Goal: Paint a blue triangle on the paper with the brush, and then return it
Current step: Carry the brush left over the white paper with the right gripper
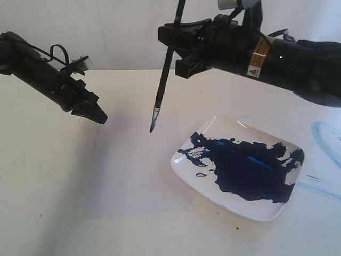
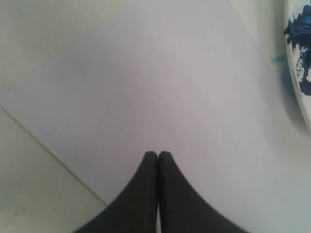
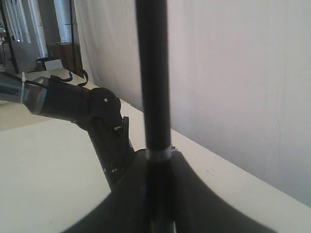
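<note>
Left black fingers (image 2: 146, 194) are closed, holding nothing, over the pale flat paper sheet (image 1: 133, 176). Right black fingers (image 1: 187, 26) grip the long thin black brush (image 1: 165, 69), tip hanging above the paper, near the white square plate of blue paint (image 1: 185, 166). Lower slowly, press lightly. One brush, one paper, one plate, no blue triangle yet.

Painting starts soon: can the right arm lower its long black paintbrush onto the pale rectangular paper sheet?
Probably yes. The right gripper holds the black paintbrush nearly upright, its tip above bare pale paper; the shut left gripper and the white plate of blue paint sit aside.
</note>
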{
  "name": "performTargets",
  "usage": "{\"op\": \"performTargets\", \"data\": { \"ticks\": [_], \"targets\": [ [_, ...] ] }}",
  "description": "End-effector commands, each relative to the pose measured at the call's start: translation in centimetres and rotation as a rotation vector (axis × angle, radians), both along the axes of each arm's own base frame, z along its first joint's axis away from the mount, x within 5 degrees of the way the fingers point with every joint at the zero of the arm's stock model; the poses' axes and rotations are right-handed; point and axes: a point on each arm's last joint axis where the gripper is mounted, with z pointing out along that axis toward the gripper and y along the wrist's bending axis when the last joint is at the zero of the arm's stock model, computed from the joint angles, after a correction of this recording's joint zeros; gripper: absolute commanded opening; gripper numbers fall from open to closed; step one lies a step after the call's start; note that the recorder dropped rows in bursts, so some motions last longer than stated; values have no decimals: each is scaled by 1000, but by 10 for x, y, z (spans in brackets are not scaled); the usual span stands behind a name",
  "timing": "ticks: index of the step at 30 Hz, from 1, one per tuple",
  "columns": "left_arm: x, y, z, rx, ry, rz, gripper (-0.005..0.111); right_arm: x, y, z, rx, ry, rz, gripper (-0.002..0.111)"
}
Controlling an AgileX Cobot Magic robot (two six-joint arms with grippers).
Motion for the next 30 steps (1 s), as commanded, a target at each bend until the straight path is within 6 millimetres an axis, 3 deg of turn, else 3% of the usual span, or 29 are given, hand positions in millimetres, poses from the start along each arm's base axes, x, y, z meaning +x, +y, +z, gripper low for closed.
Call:
{"op": "performTargets", "data": {
  "ticks": [1, 13, 21, 30],
  "targets": [
    [6, -5, -6, -17, 13, -18, 0, 11, 17, -7, 22, -28, 35, 0],
    [19, -6, -19, 63, 4, -12, 0, 15, 50, -28, -27, -122, 102, 0],
    [20, -6, -20, 77, -8, -10, 0, 20, 60, -36, -27, -132, 117, 0],
    [21, -6, -35, 75, 16, -1, 0, 24, 63, -38, -24, -131, 115, 0]
  ]
}}
